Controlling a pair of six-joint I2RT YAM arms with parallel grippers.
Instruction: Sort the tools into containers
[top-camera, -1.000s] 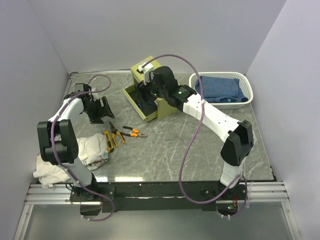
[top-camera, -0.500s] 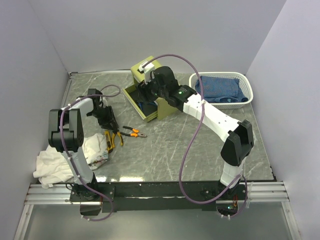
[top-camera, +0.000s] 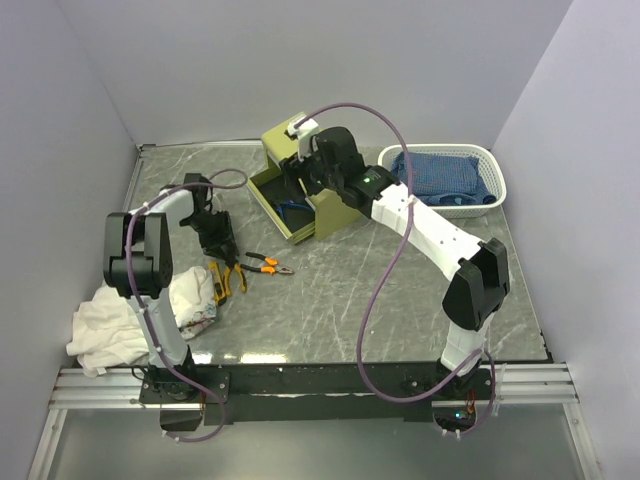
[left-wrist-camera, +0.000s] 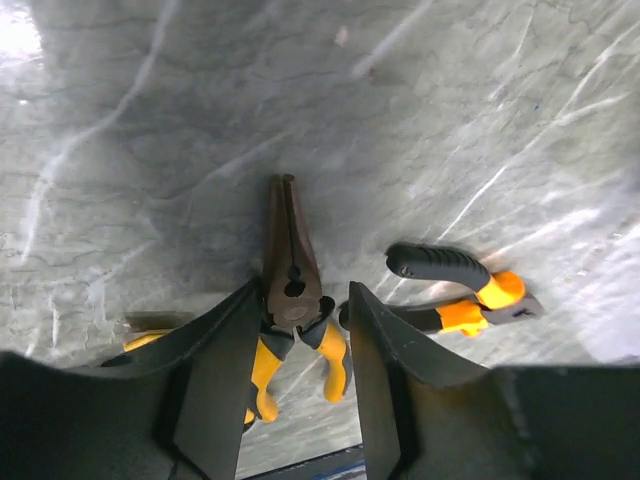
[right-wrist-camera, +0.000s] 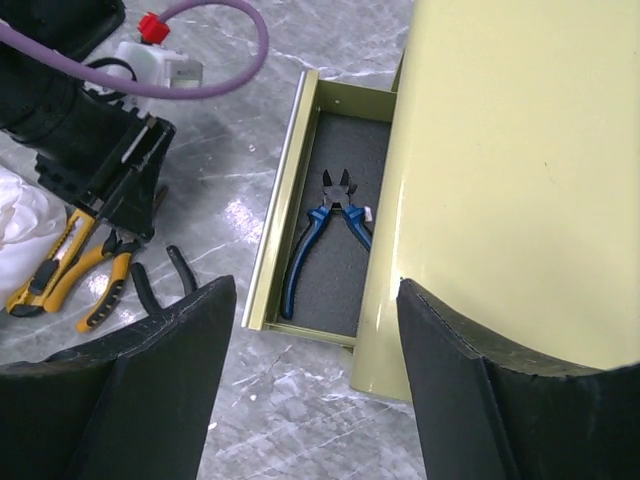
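Left gripper (left-wrist-camera: 303, 290) has swung in and dropped wrist-down over the yellow pliers (left-wrist-camera: 288, 230), now between its half-closed fingers (left-wrist-camera: 225, 350); we can't confirm a clamp. Right gripper (right-wrist-camera: 315, 290) hangs spread over the drawer (right-wrist-camera: 275, 230), blue pliers (right-wrist-camera: 325, 235) lying inside below.

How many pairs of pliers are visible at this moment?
3. Blue-handled pliers lie in the open drawer; yellow-handled pliers lie on the table, straddled by the left gripper; orange-handled pliers lie just beside them. Others may be hidden.
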